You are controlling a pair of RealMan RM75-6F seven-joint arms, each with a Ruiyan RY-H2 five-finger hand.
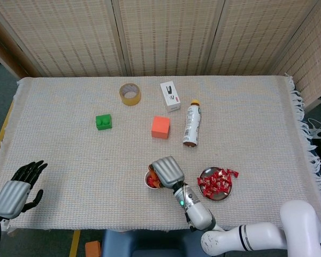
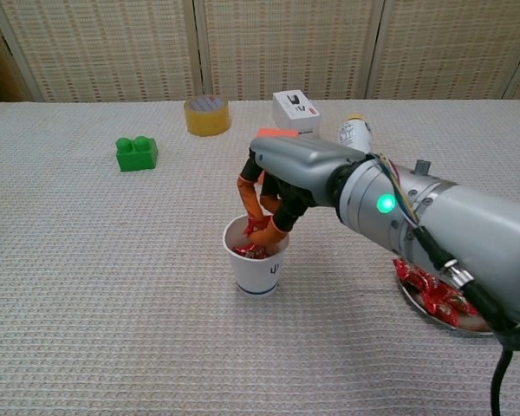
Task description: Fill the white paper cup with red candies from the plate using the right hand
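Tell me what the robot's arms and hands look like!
The right hand has a smooth silver-grey back and orange fingers with dark parts between them. Its arm is a fat silver tube with a glowing green light, thin coloured wires near the wrist, and a black cable hanging at the edge. The left hand has the same grey back, but its fingers are black.

Bright, even indoor light (shadows soft), both views sharp throughout.
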